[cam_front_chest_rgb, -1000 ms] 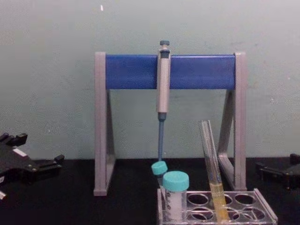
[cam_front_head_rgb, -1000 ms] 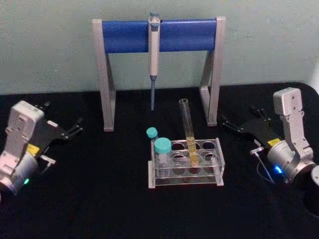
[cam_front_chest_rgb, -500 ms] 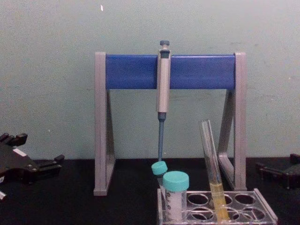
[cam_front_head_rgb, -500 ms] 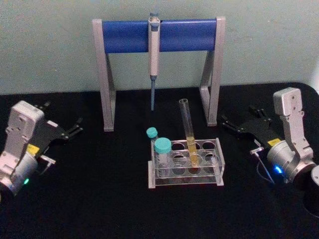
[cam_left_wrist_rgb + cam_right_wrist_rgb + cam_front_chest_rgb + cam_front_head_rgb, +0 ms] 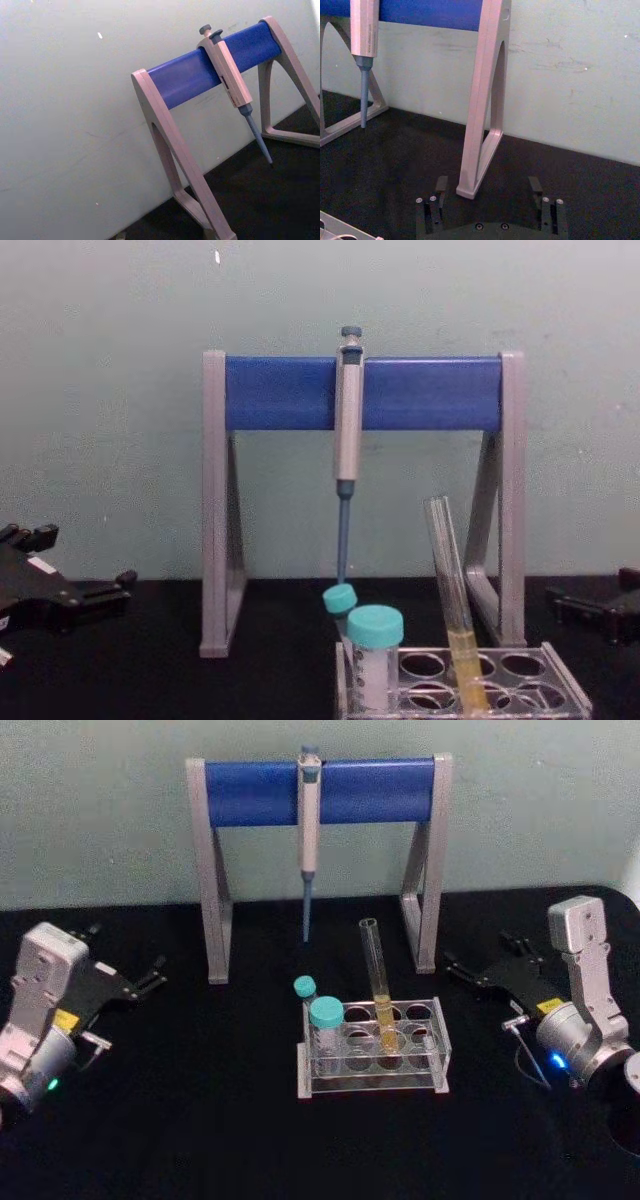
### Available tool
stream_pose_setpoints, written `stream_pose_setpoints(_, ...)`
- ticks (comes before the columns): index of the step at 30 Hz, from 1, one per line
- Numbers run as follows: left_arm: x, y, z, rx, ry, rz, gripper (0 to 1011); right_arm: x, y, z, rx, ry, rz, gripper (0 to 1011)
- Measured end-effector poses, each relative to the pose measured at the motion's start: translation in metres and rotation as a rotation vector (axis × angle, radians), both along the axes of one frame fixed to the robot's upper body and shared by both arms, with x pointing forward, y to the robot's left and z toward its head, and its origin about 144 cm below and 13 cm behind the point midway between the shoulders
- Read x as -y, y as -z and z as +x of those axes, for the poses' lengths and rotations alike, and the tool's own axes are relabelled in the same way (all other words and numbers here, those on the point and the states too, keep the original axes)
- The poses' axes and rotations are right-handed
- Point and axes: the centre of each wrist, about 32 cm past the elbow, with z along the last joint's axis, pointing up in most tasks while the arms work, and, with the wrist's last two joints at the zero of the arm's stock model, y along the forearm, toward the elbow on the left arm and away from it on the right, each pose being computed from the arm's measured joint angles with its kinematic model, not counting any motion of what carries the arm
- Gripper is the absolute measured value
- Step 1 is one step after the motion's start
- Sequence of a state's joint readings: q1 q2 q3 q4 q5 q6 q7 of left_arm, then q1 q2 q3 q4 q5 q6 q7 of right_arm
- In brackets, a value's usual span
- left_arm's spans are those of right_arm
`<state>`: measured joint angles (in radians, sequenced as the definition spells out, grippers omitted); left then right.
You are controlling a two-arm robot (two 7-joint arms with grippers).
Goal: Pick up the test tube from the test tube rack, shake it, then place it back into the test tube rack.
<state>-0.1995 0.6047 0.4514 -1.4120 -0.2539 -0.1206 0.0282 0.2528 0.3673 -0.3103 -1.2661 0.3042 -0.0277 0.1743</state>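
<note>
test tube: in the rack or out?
In. The test tube stands in a hole of the test tube rack, leaning slightly, yellow liquid at its bottom. Both grippers sit off to the sides, clear of it.

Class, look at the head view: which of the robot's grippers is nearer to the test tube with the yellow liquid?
Right. The right gripper sits just to the right of the test tube, beyond the pipette stand's leg. The left gripper waits much farther off at the table's left.
</note>
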Motion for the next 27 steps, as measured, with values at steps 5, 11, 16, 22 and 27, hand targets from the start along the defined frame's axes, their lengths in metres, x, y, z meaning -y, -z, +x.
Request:
stream_pose_setpoints(5,0.0,0.0,0.0,0.0,0.0,0.0,1001,0.0,0.0,0.0,0.0,0.0,0.0,1000)
stream_pose_setpoints(11,0.0,0.0,0.0,0.0,0.0,0.0,1001,0.0,0.0,0.0,0.0,0.0,0.0,1000)
stream_pose_setpoints(16,0.0,0.0,0.0,0.0,0.0,0.0,1001,0.0,0.0,0.0,0.0,0.0,0.0,1000)
stream_pose_setpoints(22,0.0,0.0,0.0,0.0,0.0,0.0,1001,0.0,0.0,0.0,0.0,0.0,0.0,1000)
stream_pose_setpoints(27,0.0,0.0,0.0,0.0,0.0,0.0,1001,0.0,0.0,0.0,0.0,0.0,0.0,1000)
